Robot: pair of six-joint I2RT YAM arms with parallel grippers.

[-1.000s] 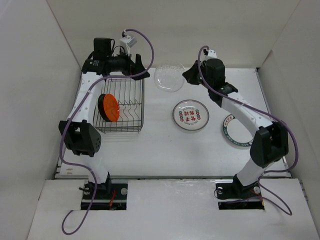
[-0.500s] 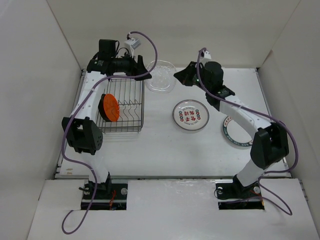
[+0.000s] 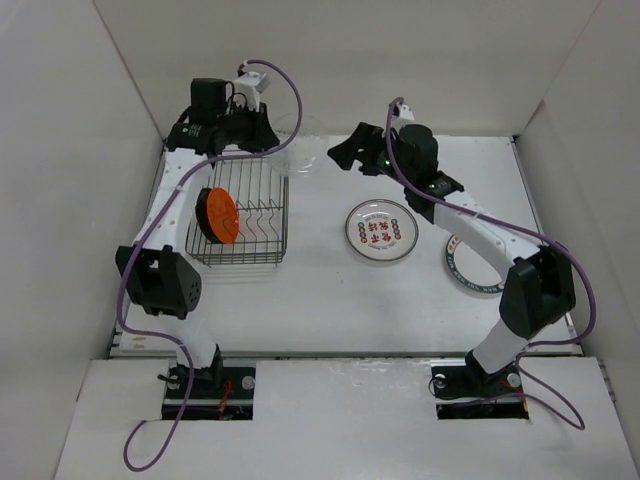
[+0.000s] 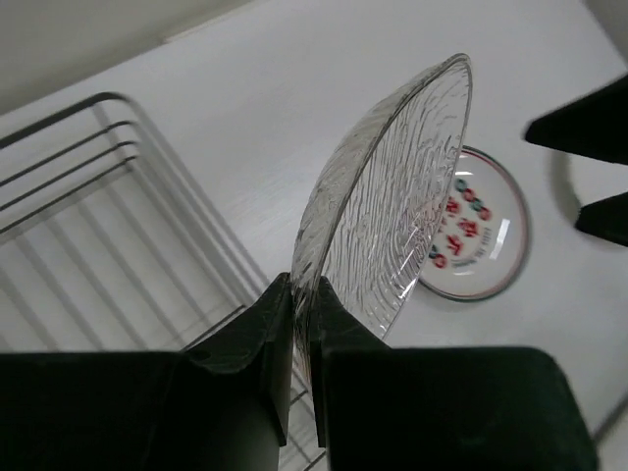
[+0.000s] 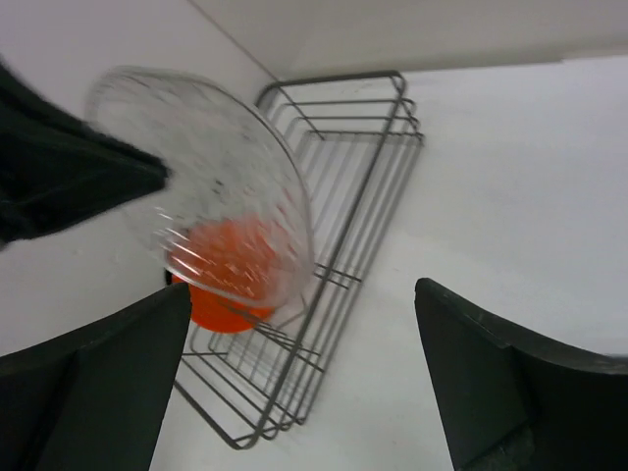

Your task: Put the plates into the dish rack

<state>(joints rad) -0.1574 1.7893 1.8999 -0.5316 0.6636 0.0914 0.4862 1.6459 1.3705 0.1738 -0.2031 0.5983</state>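
The left fingers (image 4: 277, 329) are pinching the rim of the clear glass plate (image 4: 392, 206), holding it tilted on edge in the air by the far right corner of the dish rack (image 3: 250, 215). The right fingers (image 5: 108, 378) are gaping wide with nothing between them, hovering near that plate. An orange plate (image 3: 216, 215) is standing in the rack. The white plate with red characters (image 3: 381, 231) and the green-rimmed plate (image 3: 462, 265) are lying on the counter (image 3: 330, 300).

Ribbed clear glass plate (image 4: 392, 196) (glossy), dark wire rack (image 3: 240, 215)
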